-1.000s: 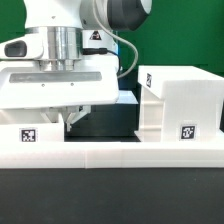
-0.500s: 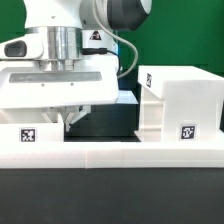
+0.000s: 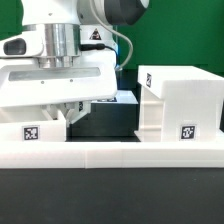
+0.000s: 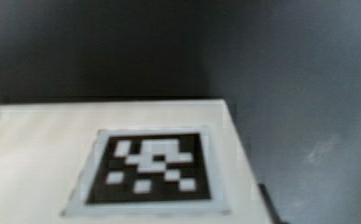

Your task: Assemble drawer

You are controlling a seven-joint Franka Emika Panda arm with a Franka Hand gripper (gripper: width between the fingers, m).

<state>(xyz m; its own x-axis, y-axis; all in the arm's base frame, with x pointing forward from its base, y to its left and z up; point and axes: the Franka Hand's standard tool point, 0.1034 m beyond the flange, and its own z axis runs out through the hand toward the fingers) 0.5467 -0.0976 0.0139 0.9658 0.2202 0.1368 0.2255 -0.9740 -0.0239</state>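
The drawer's large white housing (image 3: 178, 103) stands at the exterior view's right, with a tag on its front. A small white tray (image 3: 35, 130) with a tag sits at the left, just behind the long low wall. My gripper (image 3: 68, 112) reaches down onto this tray from above; its fingertips are hidden behind the tray's wall, and the jaws appear shut on it. The wrist view shows the tray's white face (image 4: 52, 140) and its tag (image 4: 150, 170) very close and blurred. A second small white part (image 3: 126, 97) shows behind, next to the housing.
The long low white L-shaped wall (image 3: 120, 155) runs across the front. The table is black, with a green backdrop behind. The arm's broad white hand (image 3: 55, 82) hangs over the left half of the scene.
The hand has shifted slightly up. The small tray's tag has risen a little with it. The housing has not moved.
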